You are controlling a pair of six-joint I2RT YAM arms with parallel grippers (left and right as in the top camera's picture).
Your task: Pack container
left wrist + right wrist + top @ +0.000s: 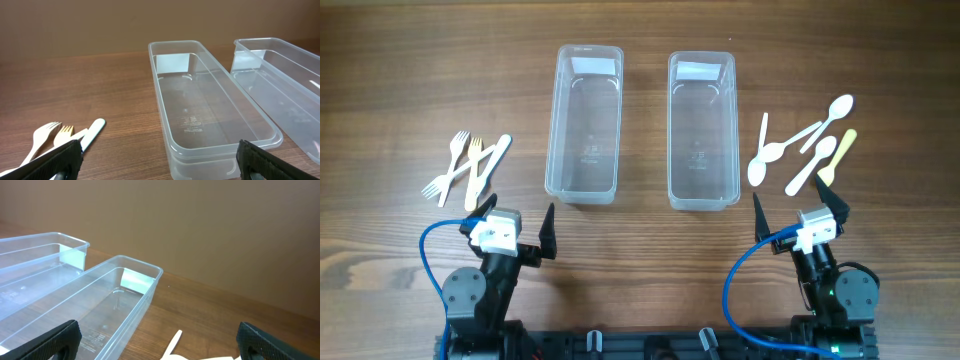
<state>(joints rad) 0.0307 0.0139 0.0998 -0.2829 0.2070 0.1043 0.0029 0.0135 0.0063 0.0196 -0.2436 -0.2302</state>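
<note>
Both sets of jaws are wide open with nothing in them. The left gripper (512, 215) and right gripper (796, 205) sit at the near edge of the table (400, 80). Nothing is packed yet: the left container (585, 130) and right container (702, 130) are empty, side by side mid-table, long axes running straight away from you. Key relation: the forks (470, 168) lie just ahead of the left gripper and to its outer left, crossed over each other on diagonals. The spoons (758, 170) lie just ahead of the right gripper, fanned diagonally, with the nearest bowl close to its left finger. So each arm is nearer its own pile; my guess is the cutlery goes in lengthwise. These are thin, flat pieces on bare wood, so you'll likely need a low pinch across a handle, and the overlapping forks may drag each other. There's open room around both piles, with the container walls the only thing near.
</note>
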